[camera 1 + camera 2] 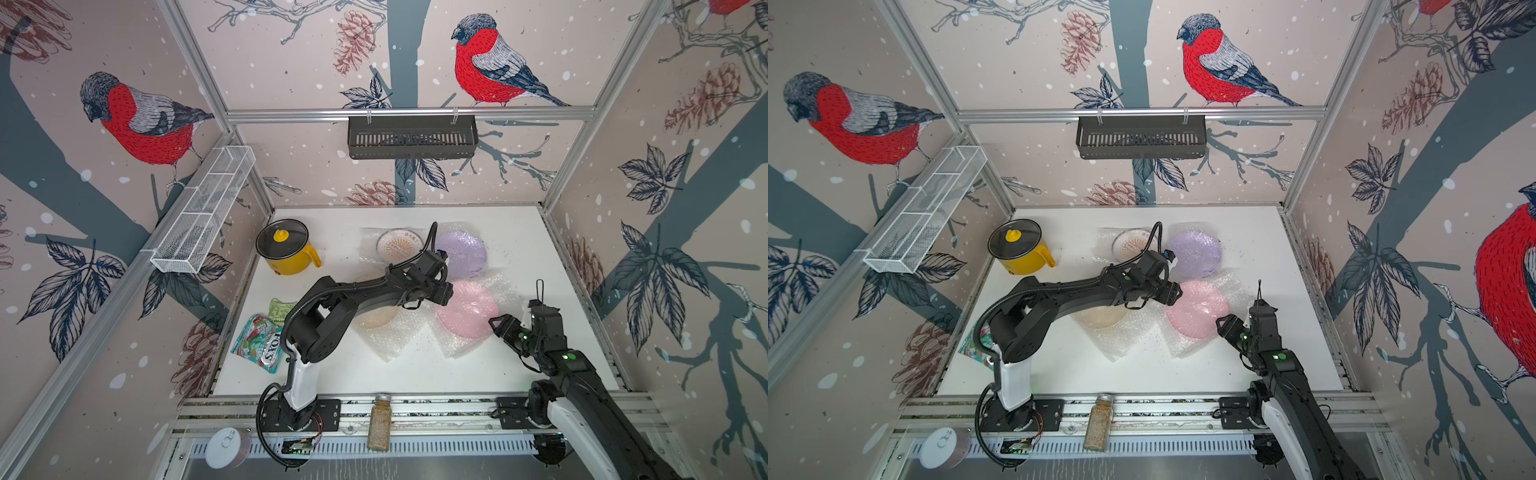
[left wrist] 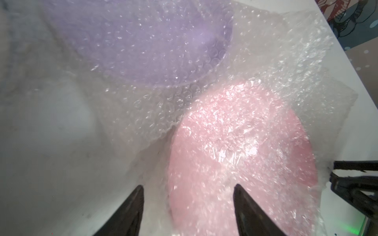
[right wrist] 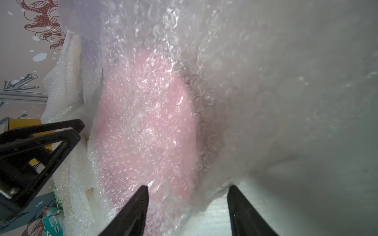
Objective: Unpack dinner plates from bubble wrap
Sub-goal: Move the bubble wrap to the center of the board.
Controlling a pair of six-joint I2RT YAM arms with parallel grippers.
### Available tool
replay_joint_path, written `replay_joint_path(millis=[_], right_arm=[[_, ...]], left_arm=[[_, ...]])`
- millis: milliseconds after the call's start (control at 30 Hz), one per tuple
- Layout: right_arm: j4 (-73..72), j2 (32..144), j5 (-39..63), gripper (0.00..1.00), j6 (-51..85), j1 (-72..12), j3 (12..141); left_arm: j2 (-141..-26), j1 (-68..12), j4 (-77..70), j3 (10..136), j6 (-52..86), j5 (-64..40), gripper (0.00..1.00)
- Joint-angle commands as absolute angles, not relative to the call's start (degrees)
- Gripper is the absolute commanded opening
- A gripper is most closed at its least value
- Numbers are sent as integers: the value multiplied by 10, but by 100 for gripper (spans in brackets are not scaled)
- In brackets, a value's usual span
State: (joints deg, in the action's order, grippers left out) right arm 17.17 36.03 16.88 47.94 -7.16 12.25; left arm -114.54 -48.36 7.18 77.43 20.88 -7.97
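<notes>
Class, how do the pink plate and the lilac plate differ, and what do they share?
The pink plate lies nearer the camera; the lilac plate lies behind it. The left gripper and right gripper are at the pink plate's edges; neither is at the lilac plate. Both are round, plain and covered by bubble wrap.

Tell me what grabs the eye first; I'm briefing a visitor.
The pink plate, under bubble wrap, lies right of centre between the left gripper and right gripper, both with jaws apart. A lilac plate lies wrapped behind it. A yellow pot stands at the far left.
</notes>
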Motion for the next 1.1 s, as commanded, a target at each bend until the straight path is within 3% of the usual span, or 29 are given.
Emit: replay_joint_path(millis=[0, 300, 500, 767, 1067], right_arm=[[113, 376, 154, 57, 488, -76, 119], [61, 442, 115, 39, 448, -63, 124], [29, 481, 113, 38, 427, -61, 139], [1, 547, 132, 37, 415, -108, 168], [-65, 589, 116, 43, 442, -198, 171]], left_arm=[[-1182, -476, 108, 808, 190, -113, 61], [-1188, -476, 78, 786, 218, -193, 18], [-1124, -491, -2, 673, 307, -198, 9], [-1055, -517, -72, 558, 407, -161, 9], [-980, -460, -105, 439, 438, -153, 34]])
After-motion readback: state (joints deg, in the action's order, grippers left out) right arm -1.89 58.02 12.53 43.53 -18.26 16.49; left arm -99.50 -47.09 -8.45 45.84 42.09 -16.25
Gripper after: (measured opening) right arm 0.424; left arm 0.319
